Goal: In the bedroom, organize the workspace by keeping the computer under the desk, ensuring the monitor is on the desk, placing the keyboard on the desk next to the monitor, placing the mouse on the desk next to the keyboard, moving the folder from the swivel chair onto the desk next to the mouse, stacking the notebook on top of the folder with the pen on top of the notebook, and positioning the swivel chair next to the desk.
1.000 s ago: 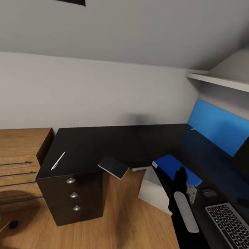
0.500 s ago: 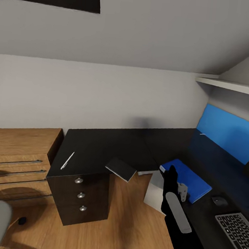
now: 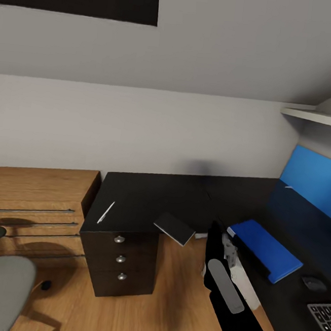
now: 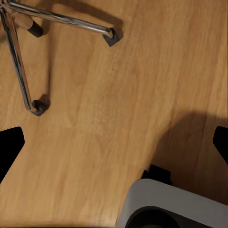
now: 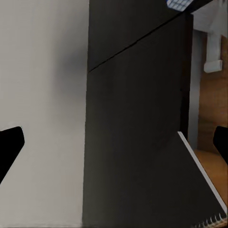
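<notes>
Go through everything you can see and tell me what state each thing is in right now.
folder: flat on the desk, closed.
notebook: overhanging the desk edge.
pen: lying on the desk.
mouse: on the desk beside the folder.
drawer unit: drawers shut.
right gripper: open, empty.
left gripper: open, empty.

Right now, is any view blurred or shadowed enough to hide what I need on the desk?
Head view: soft but readable; the pen, notebook and folder stand out on the dark desk. Right wrist view: dim, low contrast across the black desktop. Left wrist view: sharp, with one broad shadow on the floor.
</notes>
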Controlling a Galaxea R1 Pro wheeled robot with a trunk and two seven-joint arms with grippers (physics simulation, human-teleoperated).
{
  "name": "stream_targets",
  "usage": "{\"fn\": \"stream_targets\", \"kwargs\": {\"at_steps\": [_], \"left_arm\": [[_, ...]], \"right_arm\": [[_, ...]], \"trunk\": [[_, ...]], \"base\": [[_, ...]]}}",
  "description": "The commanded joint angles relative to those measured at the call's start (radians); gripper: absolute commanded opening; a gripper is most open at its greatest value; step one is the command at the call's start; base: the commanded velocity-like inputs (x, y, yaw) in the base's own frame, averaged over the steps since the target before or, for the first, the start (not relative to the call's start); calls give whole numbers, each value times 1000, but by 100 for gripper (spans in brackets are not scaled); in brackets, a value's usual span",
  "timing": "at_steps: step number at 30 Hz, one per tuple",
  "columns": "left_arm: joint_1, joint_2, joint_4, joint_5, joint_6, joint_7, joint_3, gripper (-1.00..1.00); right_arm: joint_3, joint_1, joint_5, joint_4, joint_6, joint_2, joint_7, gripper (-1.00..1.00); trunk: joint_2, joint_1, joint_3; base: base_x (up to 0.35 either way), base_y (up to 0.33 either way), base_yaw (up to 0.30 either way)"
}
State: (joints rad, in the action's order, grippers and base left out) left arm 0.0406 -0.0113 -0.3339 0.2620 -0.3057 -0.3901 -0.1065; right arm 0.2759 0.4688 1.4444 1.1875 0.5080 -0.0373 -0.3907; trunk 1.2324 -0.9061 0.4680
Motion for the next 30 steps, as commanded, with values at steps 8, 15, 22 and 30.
{"fn": "stream_targets", "kwargs": {"at_steps": [8,15,22,30], "left_arm": [[1,1,0,10,-5,-6,-9,100],[1,1,-4,10,-64,-7,-5,100],[1,-3,-8,11,-118,-13,-8,100],[1,-20,-10,11,-122,-16,-8,100]], "right_arm": [[9,1,5,-1,6,1,-2,100],[9,1,3,-1,0,4,-3,100],[14,1,5,-2,-2,1,-5,100],[16,1,5,-2,0,2,-3,100]], "trunk": [[1,0,-1],[1,0,-1],[1,0,-1],[57,-31,24]], "base": [[0,0,217],[0,0,49],[0,0,5],[0,0,0]]}}
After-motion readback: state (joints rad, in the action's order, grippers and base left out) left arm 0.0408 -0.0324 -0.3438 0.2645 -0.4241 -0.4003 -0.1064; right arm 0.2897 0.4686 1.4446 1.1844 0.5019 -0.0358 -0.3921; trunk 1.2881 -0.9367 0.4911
